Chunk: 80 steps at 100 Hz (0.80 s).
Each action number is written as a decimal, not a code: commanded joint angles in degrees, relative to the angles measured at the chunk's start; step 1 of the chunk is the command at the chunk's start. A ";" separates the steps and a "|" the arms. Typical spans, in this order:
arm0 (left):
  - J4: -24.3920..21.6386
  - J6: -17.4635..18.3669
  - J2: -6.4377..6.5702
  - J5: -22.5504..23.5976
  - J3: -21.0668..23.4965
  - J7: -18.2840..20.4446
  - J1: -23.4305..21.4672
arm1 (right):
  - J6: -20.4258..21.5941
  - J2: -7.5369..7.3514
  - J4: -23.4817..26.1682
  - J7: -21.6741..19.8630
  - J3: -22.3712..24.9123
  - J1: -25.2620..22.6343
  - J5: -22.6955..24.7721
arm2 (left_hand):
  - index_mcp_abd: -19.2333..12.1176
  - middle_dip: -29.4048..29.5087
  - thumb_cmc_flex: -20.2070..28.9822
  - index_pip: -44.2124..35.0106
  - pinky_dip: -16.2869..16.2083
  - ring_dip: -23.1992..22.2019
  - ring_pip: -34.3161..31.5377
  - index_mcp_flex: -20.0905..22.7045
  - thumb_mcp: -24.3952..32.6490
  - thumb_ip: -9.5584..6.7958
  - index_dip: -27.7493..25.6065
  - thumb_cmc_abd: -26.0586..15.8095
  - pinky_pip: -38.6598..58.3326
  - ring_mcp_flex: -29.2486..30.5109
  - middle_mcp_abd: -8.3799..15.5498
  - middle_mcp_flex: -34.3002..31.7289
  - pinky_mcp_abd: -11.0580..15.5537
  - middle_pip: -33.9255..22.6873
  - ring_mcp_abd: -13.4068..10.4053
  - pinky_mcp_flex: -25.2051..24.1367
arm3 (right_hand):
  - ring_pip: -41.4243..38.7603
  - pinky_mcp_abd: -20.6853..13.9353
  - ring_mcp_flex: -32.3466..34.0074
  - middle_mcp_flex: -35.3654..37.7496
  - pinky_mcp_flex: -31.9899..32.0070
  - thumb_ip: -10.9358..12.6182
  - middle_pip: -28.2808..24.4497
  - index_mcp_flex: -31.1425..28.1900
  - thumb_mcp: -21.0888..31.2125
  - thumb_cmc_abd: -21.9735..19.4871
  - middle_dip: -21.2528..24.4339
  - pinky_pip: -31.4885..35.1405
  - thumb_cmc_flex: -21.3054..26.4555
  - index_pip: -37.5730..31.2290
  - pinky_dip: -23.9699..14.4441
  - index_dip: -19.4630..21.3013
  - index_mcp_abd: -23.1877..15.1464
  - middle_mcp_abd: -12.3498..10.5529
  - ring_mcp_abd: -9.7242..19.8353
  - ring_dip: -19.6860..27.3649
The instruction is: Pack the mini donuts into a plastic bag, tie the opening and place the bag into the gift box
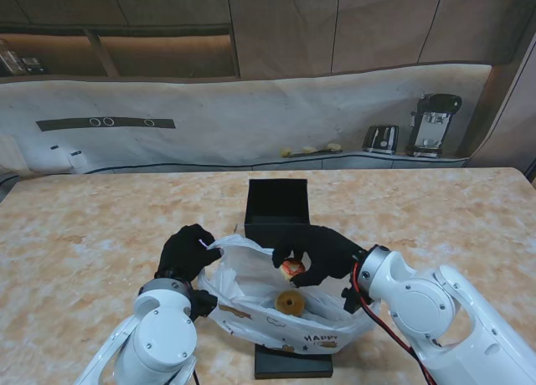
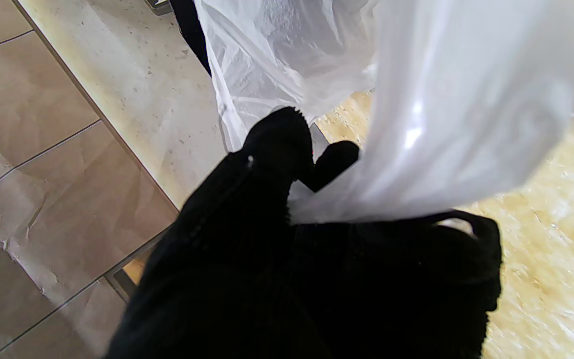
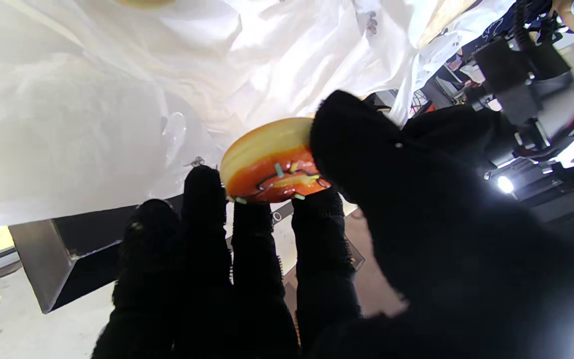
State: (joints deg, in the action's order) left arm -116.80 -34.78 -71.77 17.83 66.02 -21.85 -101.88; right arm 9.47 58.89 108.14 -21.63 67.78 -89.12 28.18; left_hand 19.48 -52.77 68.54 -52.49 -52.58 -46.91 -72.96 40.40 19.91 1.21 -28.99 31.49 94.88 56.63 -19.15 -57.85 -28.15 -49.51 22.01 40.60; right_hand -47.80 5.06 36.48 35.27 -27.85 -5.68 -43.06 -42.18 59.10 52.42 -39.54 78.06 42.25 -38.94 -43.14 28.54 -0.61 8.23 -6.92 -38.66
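One donut [image 3: 267, 162] edge-up in right hand [image 1: 322, 255].

Bright, even light — wrist-view blur

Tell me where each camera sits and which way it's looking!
Stand camera: up above the shoulders, looking down at the table; shows both arms, the left hand, the right hand, the plastic bag and the gift box.
Left wrist camera: on the left wrist, looking along black fingers pinching the bag's edge.
Right wrist camera: on the right wrist, looking along fingers holding a frosted mini donut.
Shared: all three show the white bag.
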 commanded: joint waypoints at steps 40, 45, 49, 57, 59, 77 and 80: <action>-0.67 0.27 -0.14 -0.14 0.28 1.17 -0.47 | 5.62 -0.76 -0.48 -3.05 1.44 -0.11 1.95 | -0.31 -0.07 1.65 -1.71 0.77 -0.64 -0.30 -0.87 -0.31 -1.03 0.11 0.03 1.67 0.55 0.10 0.90 0.99 -0.10 0.86 0.36 | 18.98 4.04 -19.35 -13.18 24.18 2.56 15.34 5.96 -9.32 -6.63 15.11 -19.82 -9.76 12.65 1.38 -3.14 -4.69 -1.13 2.33 12.10; -0.66 0.30 -0.11 -0.07 0.28 1.22 -0.44 | 5.42 -0.53 -0.31 -1.88 1.73 -0.48 2.60 | -0.29 -0.07 1.66 -1.74 0.77 -0.65 -0.29 -0.82 -0.31 -1.04 0.10 0.07 1.68 0.55 0.14 0.88 0.99 -0.11 0.87 0.36 | 19.14 4.28 -19.22 -13.21 24.38 2.60 15.40 7.08 -9.69 -7.18 15.41 -20.41 -10.10 13.37 1.58 -3.61 -4.58 -0.92 2.22 12.27; -0.65 0.34 -0.11 -0.07 0.28 1.23 -0.41 | 5.42 -0.35 -0.21 -0.95 2.08 -0.75 3.07 | -0.28 -0.07 1.65 -1.73 0.77 -0.65 -0.29 -0.83 -0.32 -1.04 0.10 0.06 1.68 0.56 0.13 0.87 0.99 -0.10 0.87 0.36 | 18.94 4.44 -18.69 -12.86 24.20 2.63 15.13 7.70 -9.86 -7.75 15.40 -20.43 -10.46 13.69 1.57 -3.83 -4.38 -0.88 2.18 12.24; -0.58 0.43 -0.09 -0.05 0.26 1.27 -0.31 | 5.31 0.20 0.09 1.85 3.01 -1.65 3.85 | -0.30 -0.08 1.67 -1.70 0.78 -0.66 -0.29 -0.87 -0.30 -1.05 0.12 0.00 1.68 0.57 0.08 0.87 0.99 -0.11 0.86 0.36 | 17.66 4.91 -16.68 -11.12 21.95 2.94 13.33 7.56 -9.74 -8.42 14.90 -19.76 -10.44 13.11 1.30 -4.01 -3.60 -0.84 1.95 11.81; -0.56 0.44 -0.09 -0.05 0.25 1.28 -0.28 | 5.32 0.31 0.20 2.40 3.35 -1.90 4.06 | -0.31 -0.09 1.66 -1.72 0.78 -0.67 -0.29 -0.85 -0.31 -1.05 0.11 0.03 1.68 0.56 0.10 0.86 0.99 -0.12 0.84 0.36 | 17.31 4.99 -15.94 -10.48 21.10 2.99 12.95 7.47 -9.60 -8.50 14.79 -19.39 -10.43 12.93 1.18 -4.02 -3.40 -0.81 1.89 11.69; -0.43 0.48 -0.06 0.00 0.14 1.40 -0.07 | 5.14 1.02 2.86 6.24 8.68 -6.04 7.43 | -0.27 -0.11 1.66 -1.68 0.80 -0.69 -0.28 -0.86 -0.31 -1.07 0.13 0.00 1.69 0.61 0.08 0.91 0.99 -0.10 0.90 0.36 | 13.06 4.53 -11.40 -7.11 15.58 2.78 9.16 7.70 -7.38 -7.55 12.54 -14.76 -9.76 10.37 0.05 -3.83 -1.19 -0.73 1.05 9.55; -0.41 0.49 -0.06 0.03 0.14 1.40 -0.05 | 5.10 1.07 3.40 6.50 9.79 -6.89 8.15 | -0.24 -0.12 1.65 -1.69 0.80 -0.69 -0.28 -0.83 -0.32 -1.07 0.13 0.02 1.69 0.60 0.08 0.90 0.99 -0.10 0.90 0.36 | 12.37 4.38 -11.18 -6.91 15.20 2.76 8.64 7.64 -7.09 -7.33 12.09 -14.09 -9.62 10.06 -0.02 -3.78 -0.95 -0.66 0.92 9.14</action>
State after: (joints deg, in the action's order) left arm -116.84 -34.43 -71.71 17.84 66.20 -21.37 -101.86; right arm 15.07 60.11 110.19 -14.92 76.30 -94.13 35.73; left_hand 19.48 -52.77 68.55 -52.49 -52.57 -46.91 -72.96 40.40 19.91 1.21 -28.98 31.49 94.87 56.63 -19.15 -57.85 -28.15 -49.51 22.01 40.60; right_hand -34.10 9.87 24.53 27.15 -11.82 -4.15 -33.75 -35.88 50.84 45.02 -26.78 61.95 32.85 -27.28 -41.80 24.81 -2.07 7.93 -5.87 -27.96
